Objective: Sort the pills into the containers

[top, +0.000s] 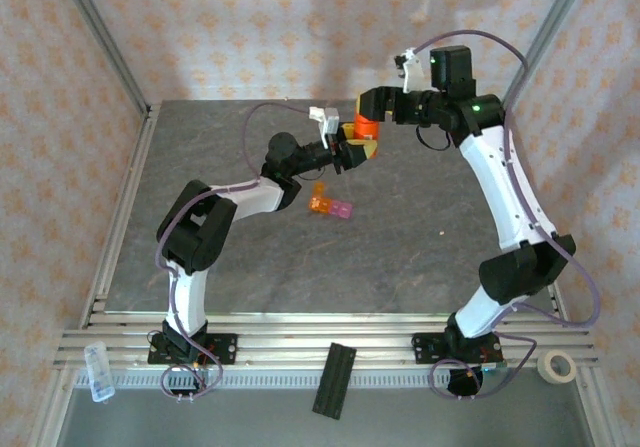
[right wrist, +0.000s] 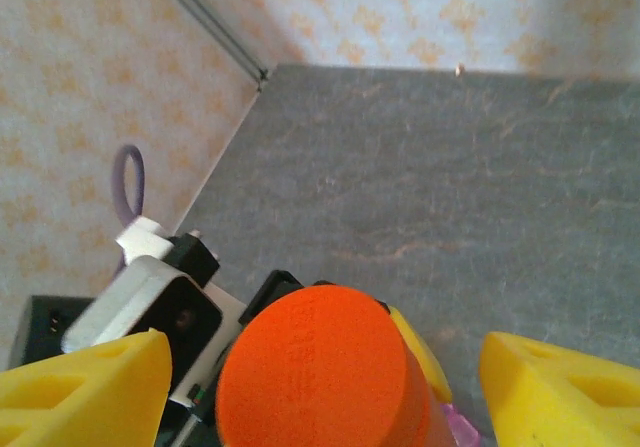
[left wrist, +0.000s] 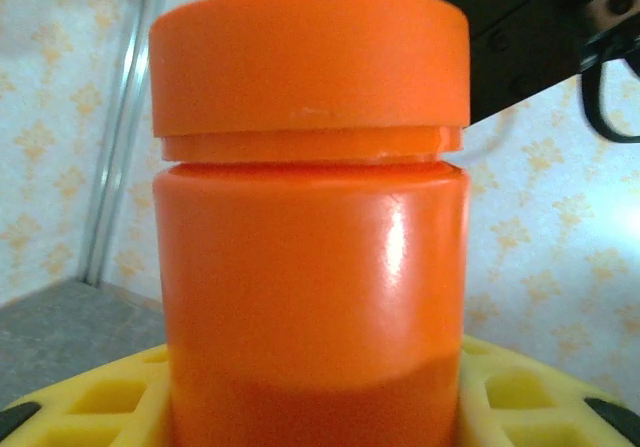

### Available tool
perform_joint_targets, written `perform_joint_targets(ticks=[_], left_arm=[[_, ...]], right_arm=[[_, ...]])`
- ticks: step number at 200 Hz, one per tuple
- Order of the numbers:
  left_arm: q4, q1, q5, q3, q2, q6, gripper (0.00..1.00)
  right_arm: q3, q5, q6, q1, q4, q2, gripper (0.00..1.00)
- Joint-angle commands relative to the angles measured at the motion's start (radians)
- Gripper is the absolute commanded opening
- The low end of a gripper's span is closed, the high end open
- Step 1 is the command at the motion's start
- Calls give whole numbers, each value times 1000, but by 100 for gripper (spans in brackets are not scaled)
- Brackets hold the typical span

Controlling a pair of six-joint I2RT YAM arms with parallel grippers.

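orange bottle (top: 366, 129): 1 | containers strip (top: 331, 207): 1 | tape roll (top: 556, 366): 1 | black bar (top: 335, 380): 1

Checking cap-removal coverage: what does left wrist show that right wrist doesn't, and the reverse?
Left wrist, not right: the orange bottle side-on, with the seam under its cap, cap on. Right wrist, not left: the cap's top face, the right end effector open either side of it, and a pink sliver, likely the cell strip. Both: bottle, cap, grey table.

Robot lab booth: aluminium rail frame (top: 320, 339), patterned backdrop walls (top: 250, 37), grey tabletop (top: 400, 257).
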Motion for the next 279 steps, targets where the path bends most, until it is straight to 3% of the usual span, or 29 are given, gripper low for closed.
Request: perform_joint_targets(ticks=[1, 25, 61, 84, 102, 118, 158, 181, 201, 235, 279], left_arm=[[57, 0, 73, 35, 10, -44, 0], [56, 1, 78, 40, 13, -43, 0], [55, 1, 87, 52, 20, -70, 0], [50, 1, 66, 47, 16, -58, 0], [27, -3, 1, 19, -8, 13, 0], [-17, -16, -122, -38, -56, 128, 0], [-97, -104, -487, -167, -173, 439, 0], [-87, -147, -585, -190, -180, 506, 0], [-62, -154, -594, -194, -160, 484, 0], [-55, -142, -574, -194, -140, 455, 0], [-25, -69, -406, -168, -120, 316, 0]], right_arm=[[50, -57, -59, 1, -72, 15, 78], [46, -73, -59, 1, -73, 32, 70], [34, -84, -45, 1, -62, 42, 35], [-24, -69, -3, 9, -16, 30, 26], [-130, 33, 72, 43, 80, -10, 23], [-253, 177, 160, 90, 187, -54, 22], [-541, 438, 351, 200, 495, -134, 21], [-623, 509, 428, 229, 600, -133, 21], [-618, 512, 465, 229, 611, -115, 23], [-530, 461, 460, 195, 562, -119, 39], [-467, 354, 423, 63, 515, -226, 64]])
